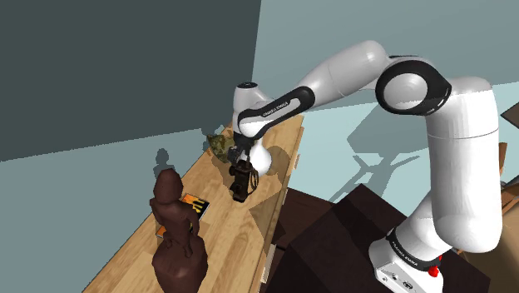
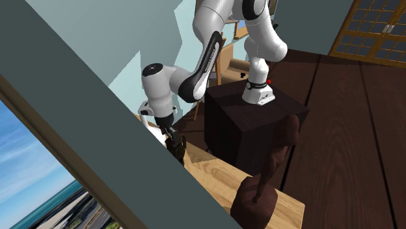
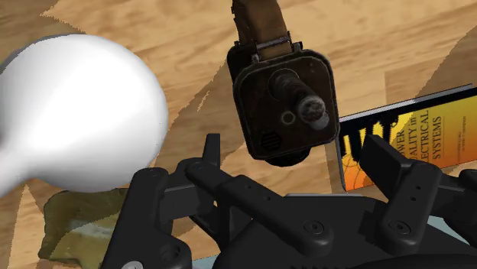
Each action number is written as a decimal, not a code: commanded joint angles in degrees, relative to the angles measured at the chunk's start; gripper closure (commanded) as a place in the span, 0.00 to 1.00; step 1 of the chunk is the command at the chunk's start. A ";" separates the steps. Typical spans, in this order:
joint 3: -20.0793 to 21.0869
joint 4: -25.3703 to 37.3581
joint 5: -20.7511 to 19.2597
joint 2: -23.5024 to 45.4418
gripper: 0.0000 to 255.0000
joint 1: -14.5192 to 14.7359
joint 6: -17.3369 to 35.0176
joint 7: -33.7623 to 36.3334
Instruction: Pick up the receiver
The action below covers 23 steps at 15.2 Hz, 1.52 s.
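On wooden table [image 1: 237, 212]: hovering with spread hand [image 3: 295, 147] just over brown receiver [image 3: 283, 95]. Likely approach step; next, lower astride and pinch.

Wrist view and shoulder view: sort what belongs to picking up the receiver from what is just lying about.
Job in hand:
receiver, dark brown, with a strap
jaws, open, the receiver ahead between them, not clasped

Lying about:
white rounded vase
book, orange and yellow
greenish lump
figurine, dark brown
wooden tabletop beneath it all
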 commanded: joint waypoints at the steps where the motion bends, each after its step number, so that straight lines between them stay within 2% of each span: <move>1: -0.12 2.38 -0.43 2.43 0.00 0.66 0.09 0.35; 10: -0.55 2.95 -0.90 6.14 0.00 0.98 3.23 0.59; 11: -0.54 2.96 -0.89 6.10 1.00 1.01 3.19 0.63; 20: -0.55 2.96 -0.90 6.14 1.00 0.98 3.23 0.59; 23: -0.35 2.60 -0.69 4.40 1.00 0.83 1.84 0.48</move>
